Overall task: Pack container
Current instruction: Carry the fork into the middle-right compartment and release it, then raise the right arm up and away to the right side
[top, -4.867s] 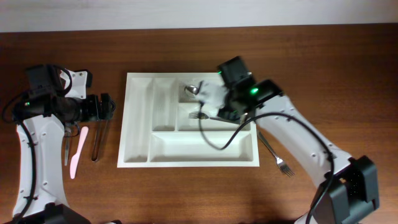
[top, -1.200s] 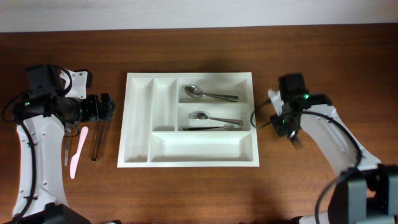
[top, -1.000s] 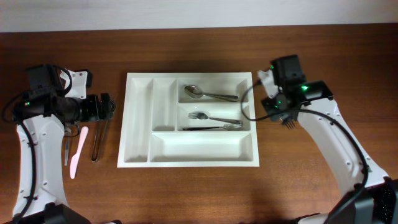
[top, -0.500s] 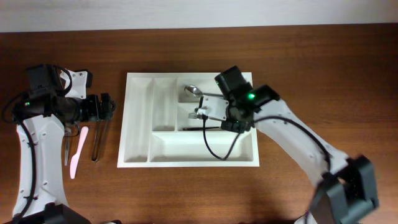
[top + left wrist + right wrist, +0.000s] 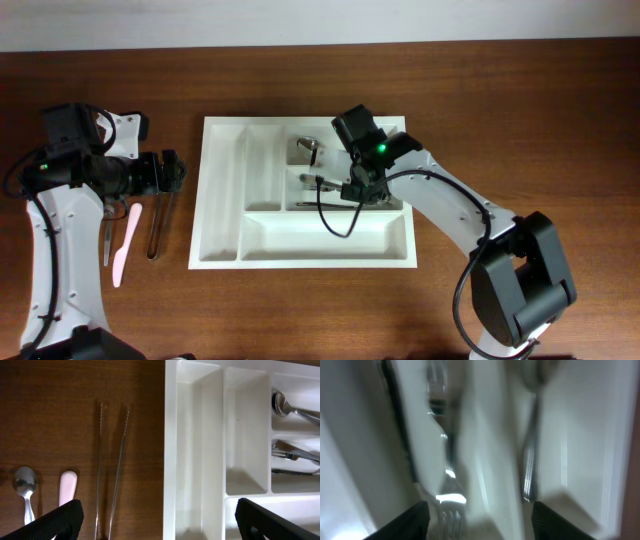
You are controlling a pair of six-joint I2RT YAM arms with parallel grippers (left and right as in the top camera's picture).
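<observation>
Left jaws: spread wide and holding nothing, with both fingers (image 5: 56, 521) at the lower corners of the left wrist view and open space between them. They hover over the counter (image 5: 520, 110) just left of the container (image 5: 225, 205), close to the far end of a pair of metal tongs (image 5: 157, 225).

Right jaws: parted, with the fingers (image 5: 412, 520) standing clear on either side of a fork (image 5: 449, 516) in the right wrist view. That view is heavily blurred, and no contact with the cutlery can be made out. Overhead, they sit over the middle wide compartment, and the right arm (image 5: 445, 205) reaches in from the right.

Container: a white five-compartment tray, flat on the middle of the counter. Two narrow compartments are on its left side, and three wide ones are stacked far to near on its right.

Contents: a spoon (image 5: 308, 146) lies in the far wide compartment, bowl to the left, its handle running under the arm. Fork tines in the middle wide compartment point left; how many forks lie there is not clear. A thin dark utensil (image 5: 312, 205) lies along that compartment's near wall.

Loose on the counter, left of the container: the tongs, a pink-handled utensil (image 5: 124, 245) just beside them, and a second spoon (image 5: 106, 238) furthest left, beside the left arm (image 5: 60, 240).
</observation>
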